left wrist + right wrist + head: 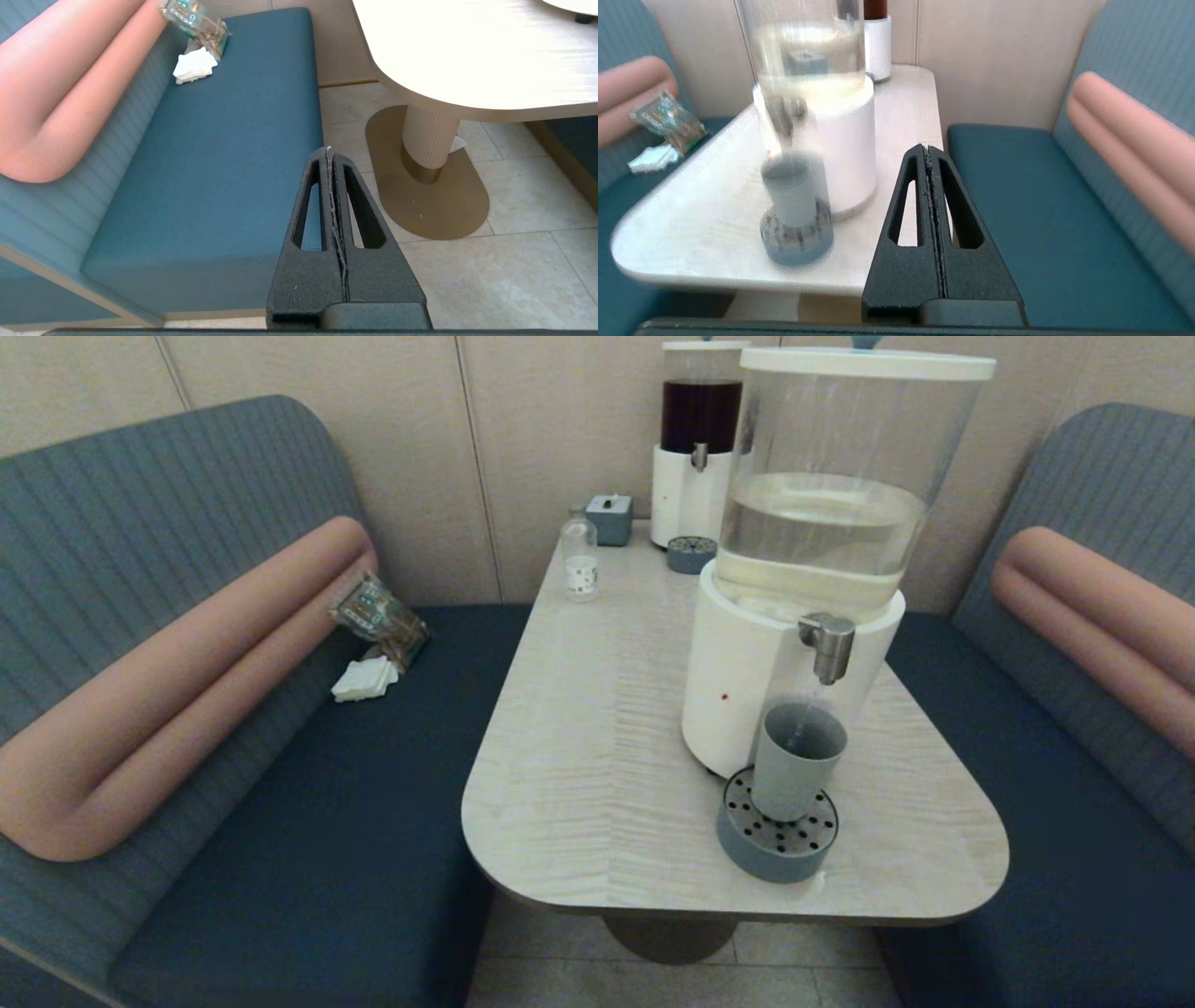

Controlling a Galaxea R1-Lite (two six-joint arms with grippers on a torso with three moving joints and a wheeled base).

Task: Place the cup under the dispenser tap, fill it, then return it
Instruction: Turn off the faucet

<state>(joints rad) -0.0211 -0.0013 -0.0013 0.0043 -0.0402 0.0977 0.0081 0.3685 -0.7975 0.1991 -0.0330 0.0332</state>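
The grey-blue cup [794, 765] stands upright on the round perforated drip tray [777, 835], directly below the steel dispenser tap [827, 646] of the big white-based dispenser [747, 681]. A thin stream seems to run from the tap into the cup. In the right wrist view the cup [791, 198] looks blurred, well off from my right gripper [928, 150], which is shut and empty beside the table's edge. My left gripper [328, 151] is shut and empty, low over the bench front and floor. Neither arm shows in the head view.
A smaller dispenser with dark-red liquid [698, 448] and its own drip tray [691, 554] stand at the table's back. A small clear bottle [580, 560] and a grey-blue box [610, 518] sit near them. A wrapped packet [378, 616] and napkins [364, 679] lie on the left bench.
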